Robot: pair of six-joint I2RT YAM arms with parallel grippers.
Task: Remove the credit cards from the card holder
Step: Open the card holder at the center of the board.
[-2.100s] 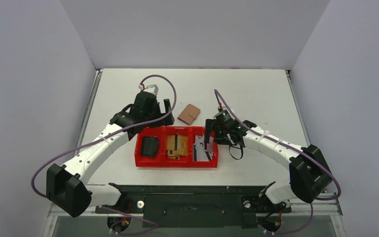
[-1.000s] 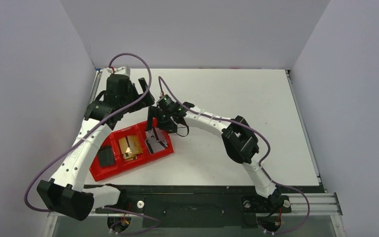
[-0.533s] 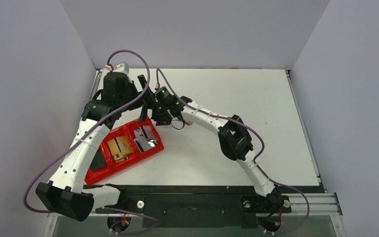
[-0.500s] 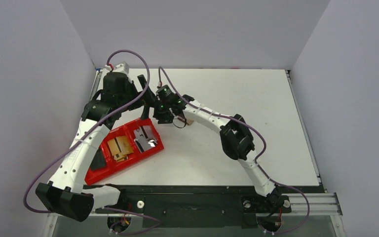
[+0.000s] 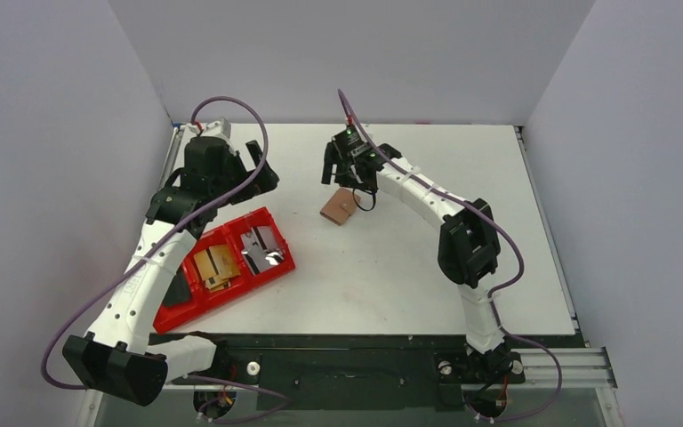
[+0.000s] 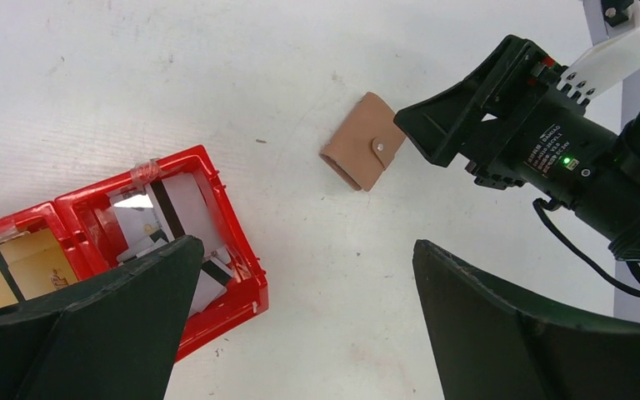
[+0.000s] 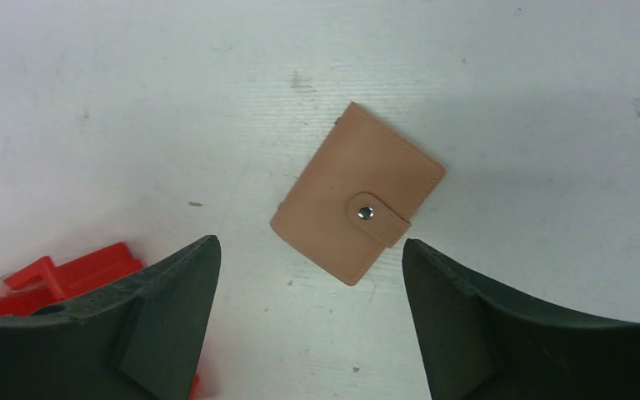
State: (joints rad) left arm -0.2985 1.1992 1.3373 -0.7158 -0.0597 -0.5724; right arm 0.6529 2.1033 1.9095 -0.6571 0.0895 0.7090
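bench: white; carries the tray and the holder, which lie apart from each other.
red tray: set askew at the left, with three compartments. The end one nearest the holder has silvery, dark-striped credit cards lying loose in it.
left gripper: fingers wide apart, nothing between them. It hangs over the bare bench between the tray corner and the holder, and well apart from the holder.
right gripper: fingers wide apart, holding nothing. It is above the holder and not touching it.
card holder: tan leather, lying flat on the open bench, folded and snapped shut. No card shows at its edges, so what is inside cannot be told.
snap tab: faces up and wraps over one long edge. Judged to be the opening side, with the fold on the opposite long edge.
key relation: in the right wrist view the holder sits in the gap between the two fingers. Its long axis runs on a diagonal to the line joining them. From overhead, the holder lies just on the near side of the right gripper.
nearer arm: the right, clearly.
judgement: the snap must be freed first. A wrist turn to square the fingers to the holder looks needed before descending.
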